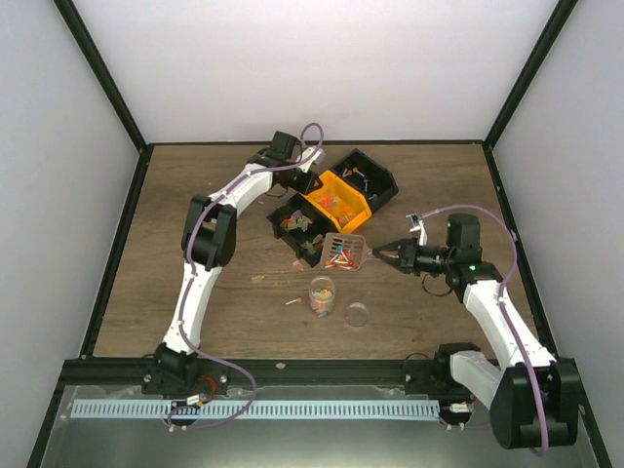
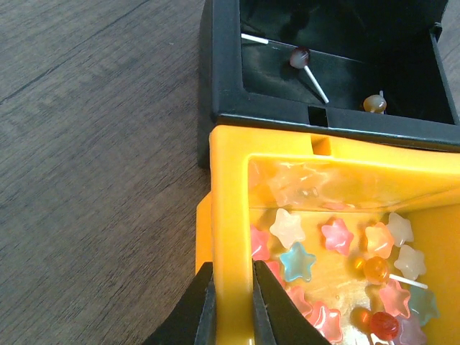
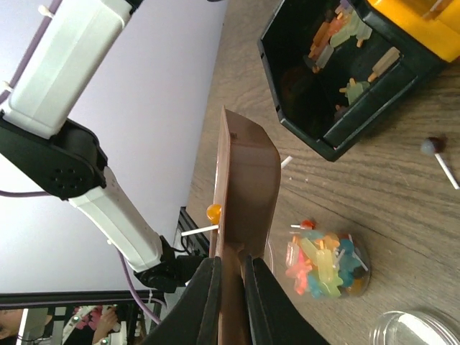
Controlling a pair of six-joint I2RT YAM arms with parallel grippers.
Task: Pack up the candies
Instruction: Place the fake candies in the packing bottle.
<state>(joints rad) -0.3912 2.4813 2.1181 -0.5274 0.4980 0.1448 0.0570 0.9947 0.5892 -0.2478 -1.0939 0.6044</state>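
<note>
The candies are small coloured sweets. Star-shaped ones lie in the orange bin, and my left gripper is shut on that bin's far left wall. My right gripper is shut on the handle of a brown scoop, which is held roughly level, with an orange lollipop at its side. From above, the scoop holds several sweets. It hangs just beyond a small clear cup filled with mixed candies.
A black bin with sweets sits left of the scoop, and another black bin with lollipops lies behind the orange one. A clear round lid lies right of the cup. Loose sweets and a lollipop lie on the wood table.
</note>
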